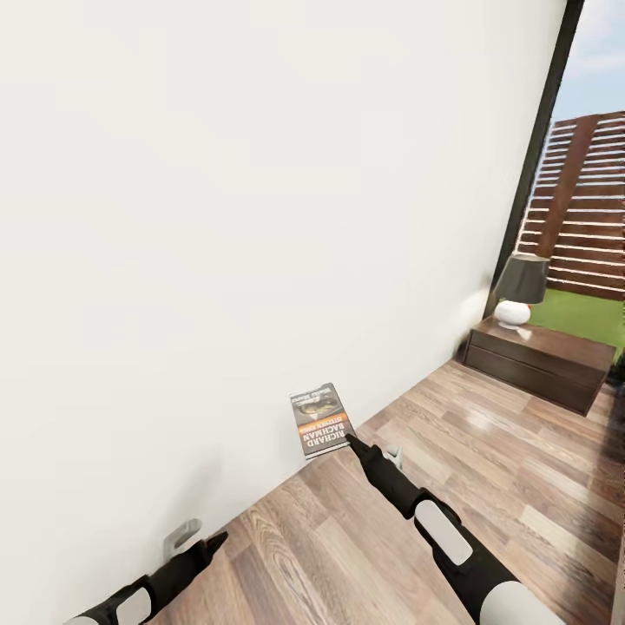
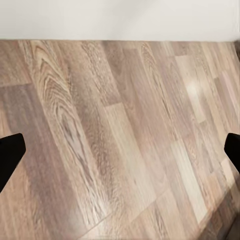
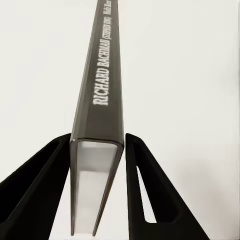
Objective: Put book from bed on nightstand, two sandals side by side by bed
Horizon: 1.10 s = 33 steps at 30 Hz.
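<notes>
Against the white wall [image 1: 217, 217], our right gripper [image 3: 97, 150] clamps the book [image 1: 319, 420] between its fingers; left gripper [image 2: 120, 150] gapes wide. Next, we carry it to the nightstand [image 1: 538, 358].

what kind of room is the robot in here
Probably a bedroom, or some other room of a home: a low dark wooden nightstand bearing a dark-shaded lamp stands by a white wall, on a wood-plank floor, beside a tall black-framed window.
</notes>
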Available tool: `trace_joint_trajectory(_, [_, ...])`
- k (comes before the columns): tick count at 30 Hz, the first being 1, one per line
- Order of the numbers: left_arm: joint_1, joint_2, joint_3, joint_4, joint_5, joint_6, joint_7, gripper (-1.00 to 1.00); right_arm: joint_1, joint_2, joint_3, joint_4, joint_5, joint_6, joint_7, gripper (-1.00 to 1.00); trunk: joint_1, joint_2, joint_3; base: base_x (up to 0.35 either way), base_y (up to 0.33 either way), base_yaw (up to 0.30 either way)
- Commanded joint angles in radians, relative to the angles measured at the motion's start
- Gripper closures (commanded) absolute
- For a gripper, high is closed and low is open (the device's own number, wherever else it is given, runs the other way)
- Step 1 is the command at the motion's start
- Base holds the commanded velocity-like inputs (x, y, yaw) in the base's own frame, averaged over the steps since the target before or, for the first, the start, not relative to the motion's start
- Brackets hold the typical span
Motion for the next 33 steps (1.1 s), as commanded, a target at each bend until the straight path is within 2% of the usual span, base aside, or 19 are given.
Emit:
trace_joint_trajectory(1, [-0.001, 0.000, 0.008, 0.001, -0.006, -0.002, -0.004, -1.00, -0.001, -0.001, 0.003, 0.000, -0.013, 0.005, 0.001, 1.00, 0.000, 0.000, -0.001, 0.181, 0.000, -0.116])
trace_joint_trajectory(22, [-0.001, 0.000, 0.008, 0.002, -0.006, -0.002, -0.004, -1.00, -0.001, -0.001, 0.003, 0.000, -0.013, 0.005, 0.002, 1.00, 0.000, 0.000, -0.001, 0.161, 0.000, -0.118])
trace_joint_trajectory(33, [-0.001, 0.000, 0.008, 0.001, -0.006, -0.002, -0.004, -1.00, -0.001, -0.001, 0.003, 0.000, -0.013, 0.005, 0.001, 1.00, 0.000, 0.000, -0.001, 0.129, 0.000, -0.175])
